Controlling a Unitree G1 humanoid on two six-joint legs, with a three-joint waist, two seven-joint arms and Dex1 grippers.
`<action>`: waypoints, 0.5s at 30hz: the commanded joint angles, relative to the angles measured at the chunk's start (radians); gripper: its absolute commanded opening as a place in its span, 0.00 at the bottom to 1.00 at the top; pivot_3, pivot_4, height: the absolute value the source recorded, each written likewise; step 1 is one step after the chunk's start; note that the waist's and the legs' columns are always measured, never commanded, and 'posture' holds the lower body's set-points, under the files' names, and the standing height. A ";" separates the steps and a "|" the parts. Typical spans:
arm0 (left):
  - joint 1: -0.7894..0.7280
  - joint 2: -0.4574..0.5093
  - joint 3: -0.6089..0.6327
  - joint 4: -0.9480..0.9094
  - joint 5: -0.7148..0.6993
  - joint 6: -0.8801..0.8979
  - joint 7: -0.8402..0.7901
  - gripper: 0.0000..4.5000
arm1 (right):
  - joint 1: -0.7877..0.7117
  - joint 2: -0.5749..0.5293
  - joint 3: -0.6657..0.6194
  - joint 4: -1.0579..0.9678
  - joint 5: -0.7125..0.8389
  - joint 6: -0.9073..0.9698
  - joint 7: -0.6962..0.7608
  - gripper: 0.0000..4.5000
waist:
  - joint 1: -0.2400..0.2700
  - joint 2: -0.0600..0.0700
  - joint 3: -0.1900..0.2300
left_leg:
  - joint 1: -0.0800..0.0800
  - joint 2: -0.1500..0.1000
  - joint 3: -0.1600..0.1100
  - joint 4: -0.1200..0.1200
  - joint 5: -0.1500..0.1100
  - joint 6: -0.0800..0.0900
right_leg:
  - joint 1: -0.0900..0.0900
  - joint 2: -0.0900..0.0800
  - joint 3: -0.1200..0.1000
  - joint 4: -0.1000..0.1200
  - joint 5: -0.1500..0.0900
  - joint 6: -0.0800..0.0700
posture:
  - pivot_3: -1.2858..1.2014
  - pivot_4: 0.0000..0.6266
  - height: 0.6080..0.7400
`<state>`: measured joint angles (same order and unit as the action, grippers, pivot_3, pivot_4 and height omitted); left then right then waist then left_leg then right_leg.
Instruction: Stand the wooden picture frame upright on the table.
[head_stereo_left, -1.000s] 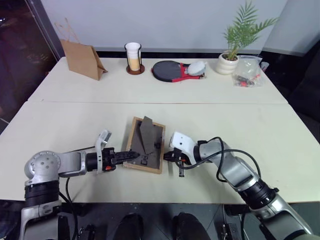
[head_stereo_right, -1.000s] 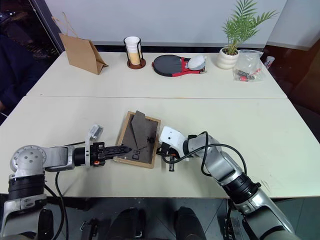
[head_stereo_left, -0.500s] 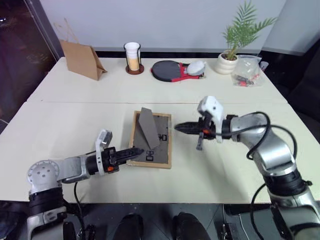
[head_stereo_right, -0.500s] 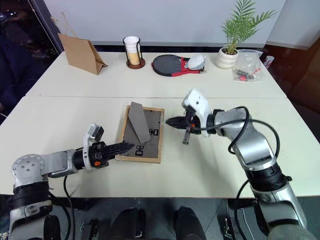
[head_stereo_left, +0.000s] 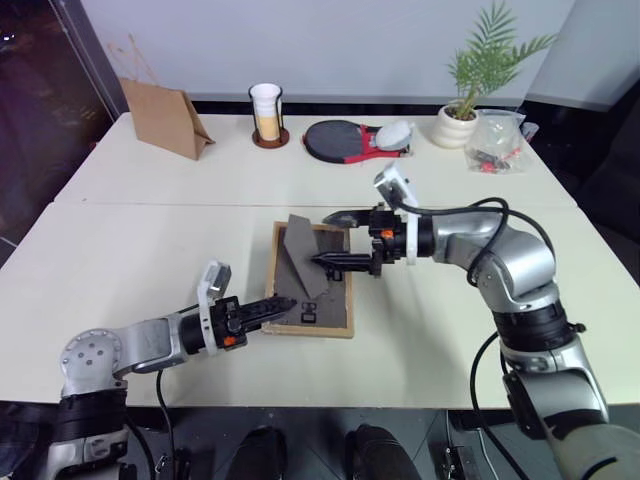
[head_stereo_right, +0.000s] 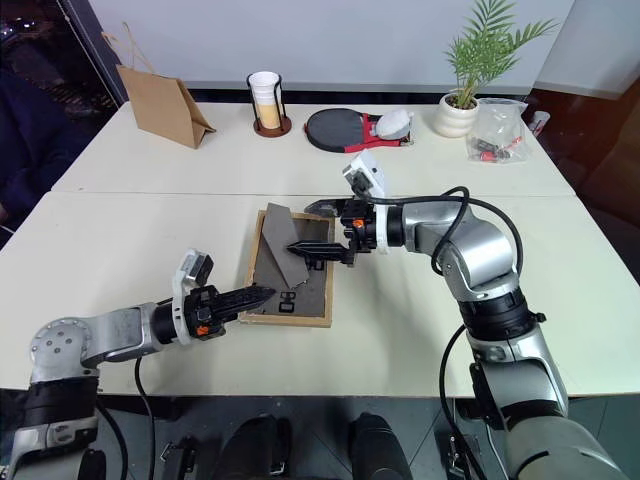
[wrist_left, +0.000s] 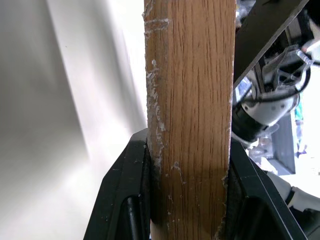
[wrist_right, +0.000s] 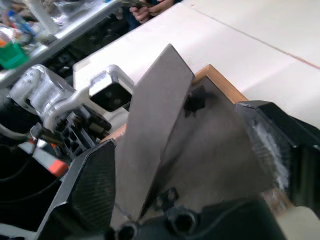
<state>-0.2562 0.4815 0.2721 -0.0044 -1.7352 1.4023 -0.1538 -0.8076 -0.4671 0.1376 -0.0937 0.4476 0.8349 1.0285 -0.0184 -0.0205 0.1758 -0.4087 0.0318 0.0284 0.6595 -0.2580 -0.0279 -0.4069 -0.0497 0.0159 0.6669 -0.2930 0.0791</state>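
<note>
The wooden picture frame (head_stereo_left: 335, 300) is near the front of the table (head_stereo_left: 150, 240), dark back facing up, with its grey stand (head_stereo_left: 300, 255) folded out. My left gripper (head_stereo_left: 283, 303) is shut on the frame's near left edge; in the left wrist view the light wood (wrist_left: 190, 115) sits clamped between the black fingers (wrist_left: 120, 200). My right gripper (head_stereo_left: 335, 240) reaches in from the right, open, one finger above the frame's far edge and the other over the back beside the stand (wrist_right: 155, 145). The picture side is hidden.
Along the far edge stand a brown paper bag (head_stereo_left: 165, 118), a cup on a coaster (head_stereo_left: 267, 115), a black and red paddle (head_stereo_left: 345, 140), a potted plant (head_stereo_left: 460, 120) and a clear plastic bag (head_stereo_left: 495, 145). A seam crosses the tabletop behind the frame.
My right gripper rose from the table beside the frame's right edge, swung over the frame's far half and went from shut to open. The frame turned slightly in the left gripper's hold.
</note>
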 joint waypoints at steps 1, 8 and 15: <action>0.009 0.028 -0.023 -0.049 -0.073 -0.049 -0.001 0.23 | -0.042 0.017 0.002 0.022 0.023 -0.028 0.019 0.99 | 0.001 0.000 0.000 | 0.000 0.000 0.000 0.000 0.000 0.000 | 0.000 0.000 0.000 0.000 0.000 0.000 | 0.52 0.24 1.00; 0.043 0.067 -0.078 -0.087 -0.110 -0.120 0.009 0.23 | -0.097 0.063 0.006 0.039 0.072 -0.023 0.057 0.99 | 0.001 0.000 0.000 | 0.000 0.000 0.000 -0.003 0.000 0.000 | -0.001 0.000 0.000 -0.002 0.000 0.000 | 0.52 0.24 1.00; 0.046 0.081 -0.107 -0.084 -0.146 -0.181 0.032 0.23 | -0.096 0.031 -0.021 -0.044 0.154 0.028 0.080 0.99 | 0.003 0.000 0.000 | 0.000 -0.001 0.001 -0.005 0.000 0.000 | -0.001 -0.001 0.000 -0.003 0.000 0.000 | 0.52 0.24 1.00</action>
<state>-0.2014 0.5562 0.1640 -0.0611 -1.8263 1.2485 -0.1166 -0.8881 -0.4251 0.1395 -0.0828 0.5621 0.8520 1.0903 -0.0158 -0.0203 0.1759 -0.4090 0.0311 0.0290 0.6539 -0.2579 -0.0279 -0.4084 -0.0510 0.0159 0.6638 -0.2931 0.0790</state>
